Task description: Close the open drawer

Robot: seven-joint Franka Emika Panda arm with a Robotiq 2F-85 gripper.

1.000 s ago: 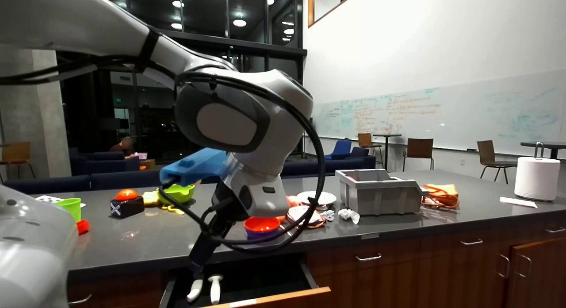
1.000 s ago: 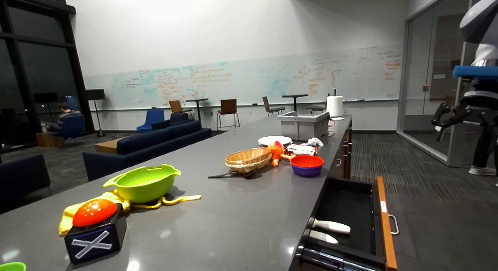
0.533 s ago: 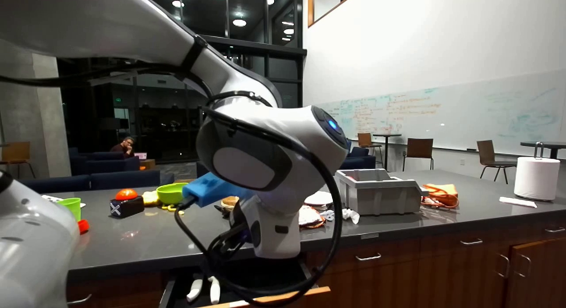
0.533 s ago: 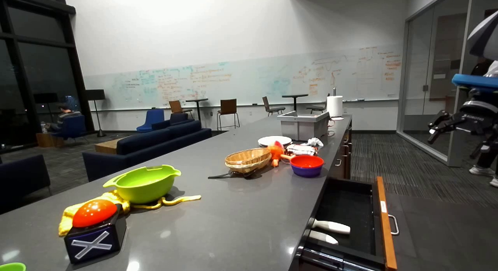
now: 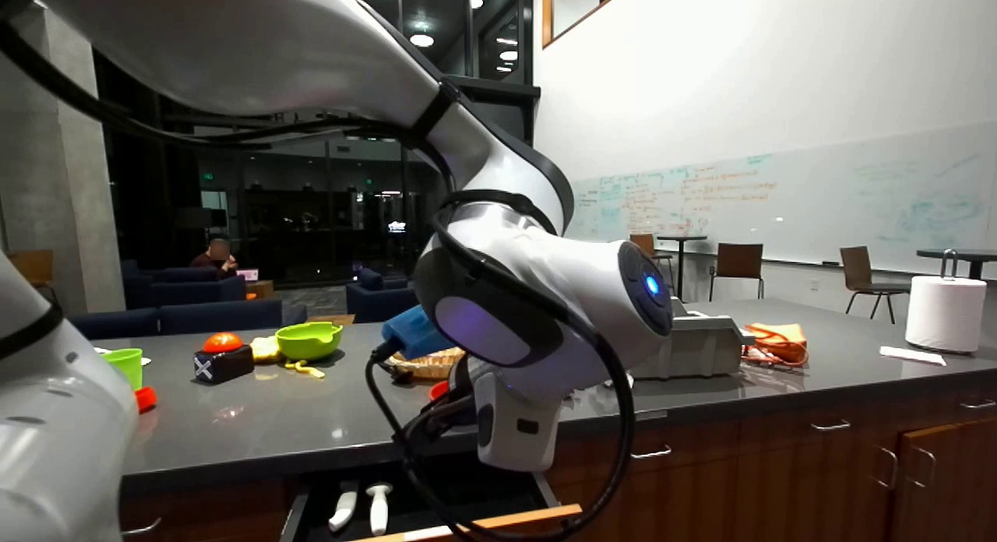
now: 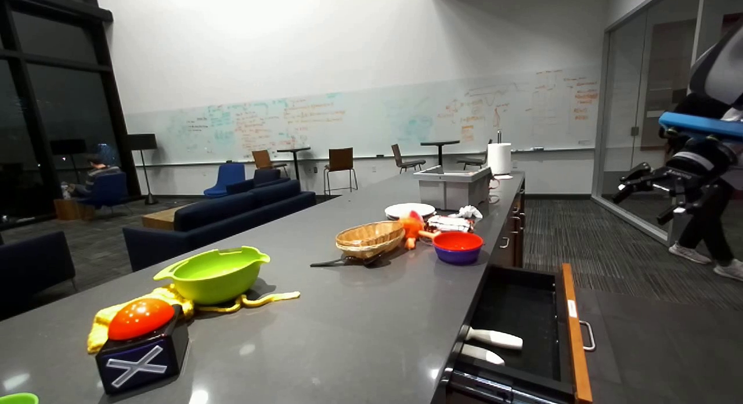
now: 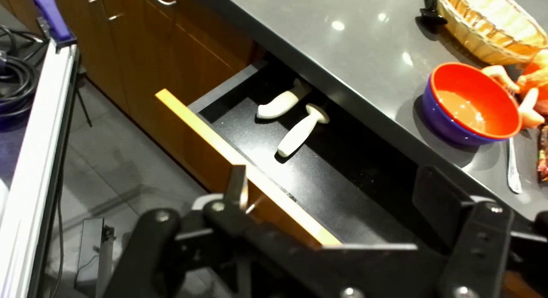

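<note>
Counter [image 6: 348, 323]: under its edge the drawer [image 6: 516, 302] is to be returned, so the push is judged to be owed that way.
Drawer: seen pulled out in both exterior views; from the gripper [image 6: 641, 206] it lies lower and, seemingly, on the counter side, not touched.
Front [image 6: 575, 346]: its long axis is laid along the counter edge; the push would best be made square across it, from the outer face.
Gripper: held above the drawer's level and, as judged in an exterior view, out past the front. Its fingers [image 7: 439, 206] are spread wide and nothing is held. In the wrist view the front is overlapped by one finger, the drawer's inside by the other; a lowering to the outer side is probably needed first.
Pull [image 6: 591, 334]: fixed to the outer face, well below the gripper.
White handles [image 6: 494, 338]: two are seen inside; some sliding may be expected.
</note>
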